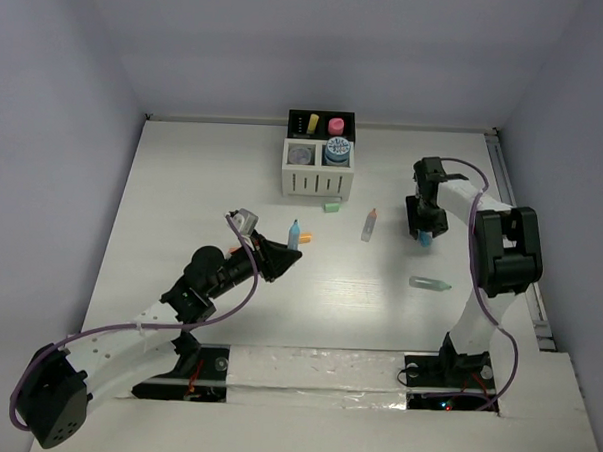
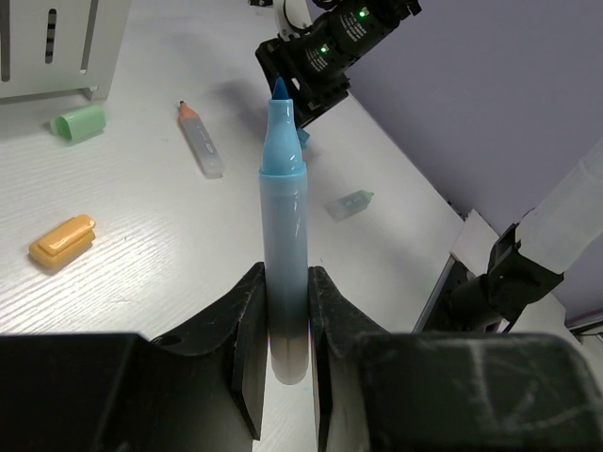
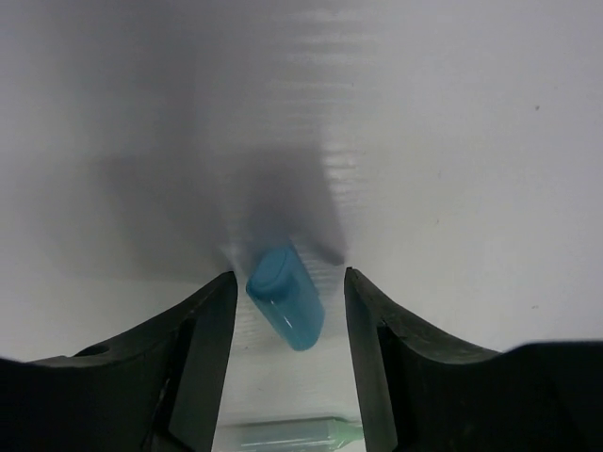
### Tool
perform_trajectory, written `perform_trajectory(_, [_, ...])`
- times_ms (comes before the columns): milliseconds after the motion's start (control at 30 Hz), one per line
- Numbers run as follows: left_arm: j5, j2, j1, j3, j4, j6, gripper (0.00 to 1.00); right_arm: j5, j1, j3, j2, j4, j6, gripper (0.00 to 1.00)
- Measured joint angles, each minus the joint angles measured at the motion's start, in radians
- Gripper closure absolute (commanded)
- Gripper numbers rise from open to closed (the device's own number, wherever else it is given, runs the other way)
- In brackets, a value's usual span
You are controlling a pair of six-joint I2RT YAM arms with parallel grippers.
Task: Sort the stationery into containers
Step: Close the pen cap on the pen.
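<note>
My left gripper (image 2: 283, 320) is shut on a blue marker (image 2: 283, 217), uncapped tip pointing up, held above the table; it also shows in the top view (image 1: 294, 234). My right gripper (image 3: 289, 287) is open, low over the table, its jaws on either side of a short blue cap (image 3: 285, 298) lying tilted, not touching it. The organiser (image 1: 294, 178) stands at the back with a blue-white roll (image 1: 337, 150), a pink stub (image 1: 337, 125) and a yellow stub (image 1: 313, 121) in its bins. Loose on the table lie a green stub (image 1: 331, 206), an orange-tipped clear pen (image 1: 369, 225) and a green pen (image 1: 430, 284).
An orange stub (image 2: 61, 240) lies on the table just ahead of my left gripper. The green stub (image 2: 79, 122) and the clear pen (image 2: 200, 139) lie ahead of it. The right arm (image 1: 506, 250) stands along the table's right edge.
</note>
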Motion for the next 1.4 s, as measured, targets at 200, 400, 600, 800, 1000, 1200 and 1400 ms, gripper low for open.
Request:
perform_trajectory(200, [-0.014,-0.002,0.000,0.000,-0.002,0.003,1.00,-0.001,0.000,0.025,0.024,-0.002,-0.003,0.71])
perform_trajectory(400, [-0.022,-0.004,0.000,0.000,-0.002,0.009,1.00,-0.001,0.000,0.036,0.031,-0.006,0.010,0.93])
perform_trajectory(600, [-0.023,0.009,0.000,0.000,0.000,0.010,1.00,-0.068,-0.001,0.013,-0.021,0.019,0.050,0.99])
perform_trajectory(800, [0.002,0.093,0.000,0.000,0.030,0.008,1.00,-0.304,0.016,-0.157,-0.402,0.210,0.138,0.98])
perform_trajectory(1000, [0.037,0.156,-0.004,0.000,0.058,-0.023,1.00,-0.567,0.097,-0.324,-0.694,0.563,0.344,0.98])
perform_trajectory(1200, [0.115,0.222,-0.009,0.005,0.173,-0.114,1.00,-0.723,0.236,-0.445,-0.681,0.940,0.597,1.00])
perform_trajectory(1400, [0.160,0.240,-0.009,0.019,0.280,-0.209,1.00,-0.797,0.323,-0.456,-0.615,1.302,0.772,1.00])
